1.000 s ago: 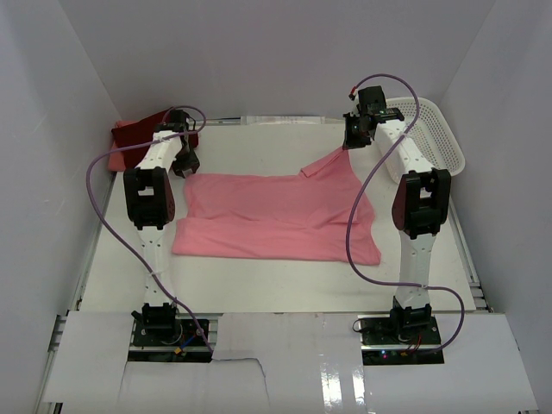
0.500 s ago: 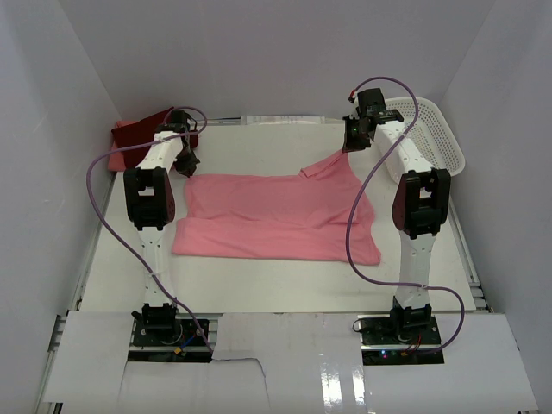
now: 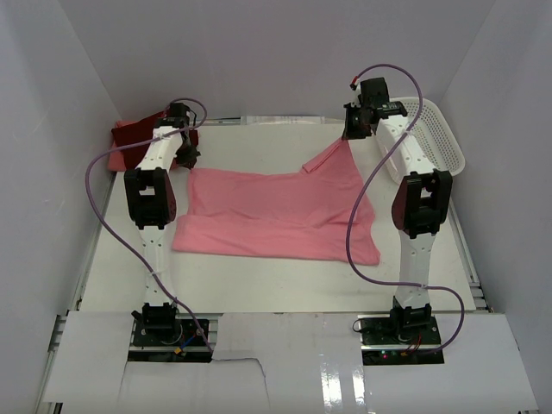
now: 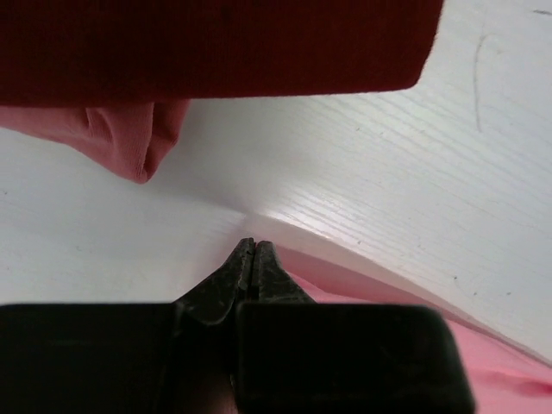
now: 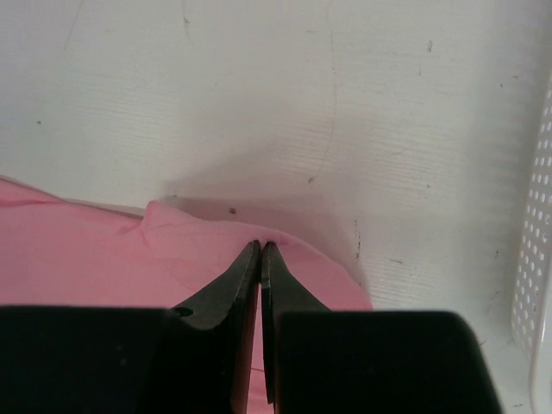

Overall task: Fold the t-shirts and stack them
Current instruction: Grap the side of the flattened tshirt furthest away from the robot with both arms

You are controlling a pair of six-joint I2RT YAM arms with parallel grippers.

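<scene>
A light pink t-shirt [image 3: 276,216] lies spread across the middle of the table. My left gripper [image 3: 185,157] is at its far left corner. In the left wrist view its jaws [image 4: 253,250] are shut, with pink cloth [image 4: 388,297] running up to their right side. My right gripper [image 3: 352,131] is shut on the shirt's far right edge and holds that corner raised. In the right wrist view the fingertips [image 5: 260,247] pinch a pink fold [image 5: 103,259]. A dark maroon t-shirt [image 3: 136,131] lies folded at the back left, over salmon pink cloth [image 4: 129,142].
A white mesh basket [image 3: 438,138] stands at the back right, close to the right arm; its wall [image 5: 536,233] shows at the right wrist view's edge. White walls close in the table on three sides. The purple cables loop beside both arms.
My left gripper has shut at the shirt's far left corner. My right gripper has moved toward the back wall, drawing the raised pink corner with it.
</scene>
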